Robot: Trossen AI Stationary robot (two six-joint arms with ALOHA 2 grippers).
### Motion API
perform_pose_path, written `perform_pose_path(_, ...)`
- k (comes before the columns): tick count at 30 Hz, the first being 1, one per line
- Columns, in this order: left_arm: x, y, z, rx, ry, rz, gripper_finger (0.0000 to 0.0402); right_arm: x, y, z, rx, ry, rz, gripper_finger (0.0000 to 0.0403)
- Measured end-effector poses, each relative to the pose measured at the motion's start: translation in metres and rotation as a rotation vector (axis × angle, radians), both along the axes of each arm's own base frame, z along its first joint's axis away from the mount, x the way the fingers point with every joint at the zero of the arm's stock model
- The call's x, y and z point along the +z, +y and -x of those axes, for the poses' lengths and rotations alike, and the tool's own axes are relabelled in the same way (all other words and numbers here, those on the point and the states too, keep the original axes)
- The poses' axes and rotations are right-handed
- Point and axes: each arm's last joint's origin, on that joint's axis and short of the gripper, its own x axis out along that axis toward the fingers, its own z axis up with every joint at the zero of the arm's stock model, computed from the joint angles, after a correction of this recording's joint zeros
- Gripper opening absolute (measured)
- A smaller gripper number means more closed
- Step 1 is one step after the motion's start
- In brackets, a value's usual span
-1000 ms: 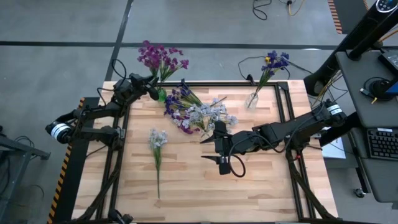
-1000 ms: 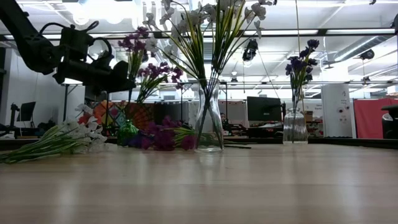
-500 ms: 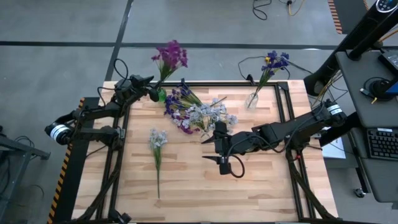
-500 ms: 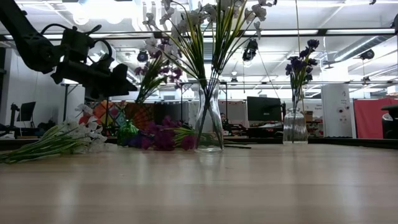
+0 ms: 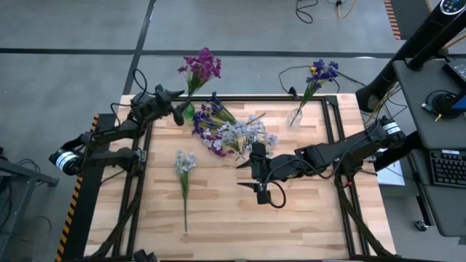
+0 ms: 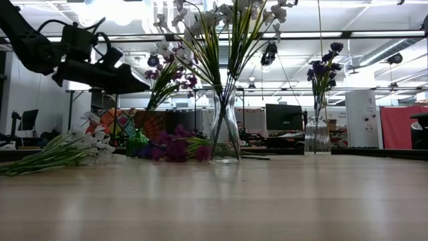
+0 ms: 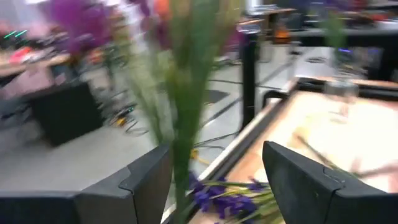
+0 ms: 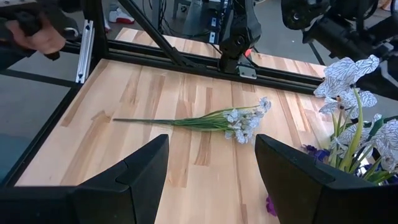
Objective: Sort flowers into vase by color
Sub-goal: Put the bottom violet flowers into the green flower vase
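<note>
The magenta-purple flowers (image 5: 202,65) stand with their stems in a small green vase (image 5: 189,112) at the table's far left. My left gripper (image 5: 180,110) is open just left of that vase, and in its wrist view the green stems (image 7: 183,112) rise between its spread fingers. The white-lavender flowers (image 6: 221,27) stand in a clear vase (image 6: 225,130) at mid-table. My right gripper (image 5: 239,175) hangs open just near of them. One loose white spray (image 5: 183,166) lies flat on the table. The blue-violet flowers (image 5: 322,70) stand in a clear vase (image 5: 295,116) at the far right.
A loose heap of blue-violet and magenta sprays (image 5: 207,124) lies on the table between the green vase and the white flowers. A black frame rail (image 5: 269,98) runs along the far edge. Bare wood (image 5: 306,211) spreads across the near half.
The magenta-purple flowers have swung from leaning toward the table's left to leaning to the right out of the green vase. My left gripper has followed them toward the vase, then risen a little and tipped more level. My right arm has kept still.
</note>
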Motion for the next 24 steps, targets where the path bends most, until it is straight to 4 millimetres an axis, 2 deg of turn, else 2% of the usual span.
perform_pose_path(2, 0.001, -0.002, -0.002, -0.054, 0.025, -0.045, 0.0231, 0.000, 0.000, 0.000, 0.000, 0.001, 0.001, 0.0233)
perform_pose_path(6, 0.001, -0.001, -0.003, -0.027, 0.056, -0.108, 0.0231, 0.000, 0.000, 0.000, 0.003, 0.002, 0.006, 0.0233)
perform_pose_path(14, 0.006, 0.003, -0.008, -0.013, -0.019, -0.177, 0.0231, 0.000, 0.000, 0.000, 0.008, 0.001, 0.019, 0.0233)
perform_pose_path(24, -0.005, 0.021, -0.022, -0.013, -0.025, -0.149, 0.0231, 0.000, 0.000, 0.000, 0.013, 0.000, 0.030, 0.0233)
